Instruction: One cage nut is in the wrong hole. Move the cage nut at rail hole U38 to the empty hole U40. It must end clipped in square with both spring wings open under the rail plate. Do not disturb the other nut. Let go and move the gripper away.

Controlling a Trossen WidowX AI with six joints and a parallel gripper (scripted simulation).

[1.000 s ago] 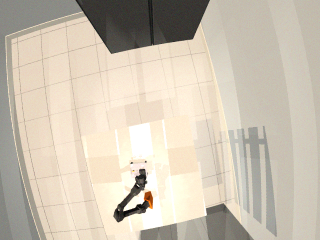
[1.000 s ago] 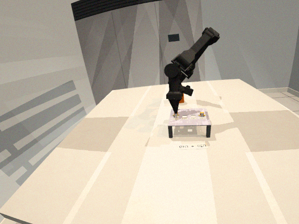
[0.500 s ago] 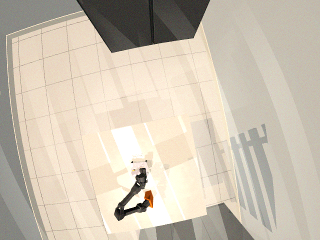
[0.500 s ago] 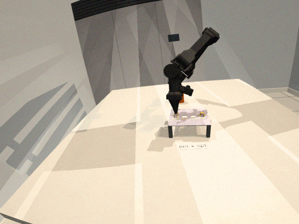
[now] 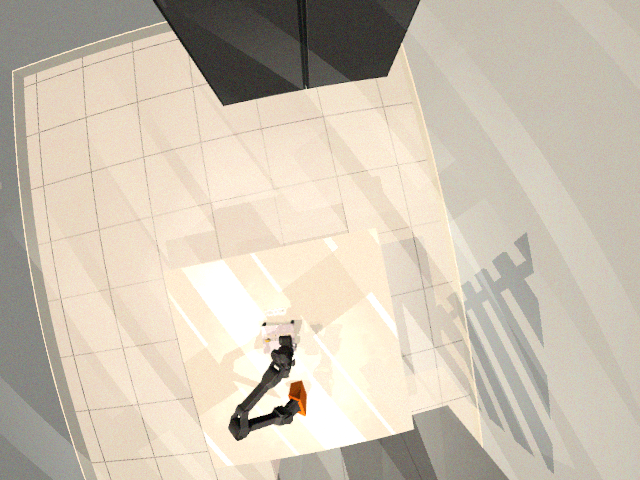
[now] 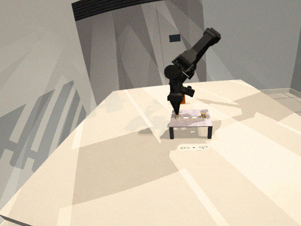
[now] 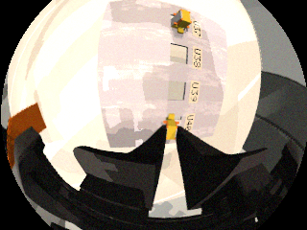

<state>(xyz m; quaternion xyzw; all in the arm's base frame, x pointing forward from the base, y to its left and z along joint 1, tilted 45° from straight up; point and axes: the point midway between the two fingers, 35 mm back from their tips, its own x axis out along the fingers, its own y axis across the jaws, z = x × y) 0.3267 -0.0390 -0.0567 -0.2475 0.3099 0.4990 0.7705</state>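
Top view high overhead, exterior low, facing the arm across the table, wrist close above the rail plate [image 5: 279, 330] [image 6: 190, 121] [image 7: 134, 72] all share.

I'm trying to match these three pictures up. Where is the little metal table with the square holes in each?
Top: the rail plate is below centre, partly under the arm.
Exterior: right of centre, beneath the gripper.
Wrist: upper middle, beyond the fingertips.
Shared landmark: the orange object.
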